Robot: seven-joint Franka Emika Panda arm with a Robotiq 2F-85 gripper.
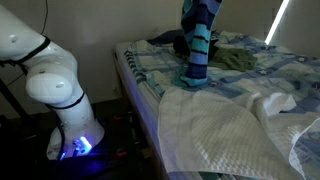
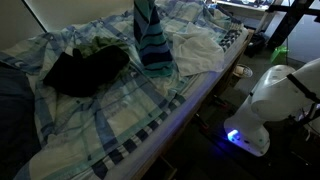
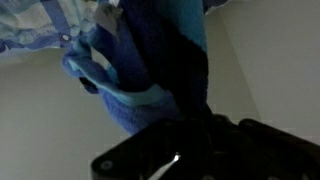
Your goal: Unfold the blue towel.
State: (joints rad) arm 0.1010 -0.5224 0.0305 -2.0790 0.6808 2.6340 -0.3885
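Observation:
The blue towel (image 1: 199, 45) hangs in a long narrow column over the bed, striped bright blue and navy. Its lower end rests on the pale patterned bedsheet (image 1: 150, 70). It shows the same way in both exterior views, towel (image 2: 151, 40) running up past the top edge, where the gripper is out of sight. In the wrist view my gripper (image 3: 198, 132) is a dark mass at the bottom, shut on the towel (image 3: 150, 60), which bunches and drapes away from the jaws.
A large white waffle blanket (image 1: 235, 125) covers the near end of the bed and lies beside the towel (image 2: 200, 45). A dark garment (image 2: 85, 68) and a green cloth (image 1: 238, 60) lie on the sheet. The robot's white base (image 2: 275, 100) stands next to the bed edge.

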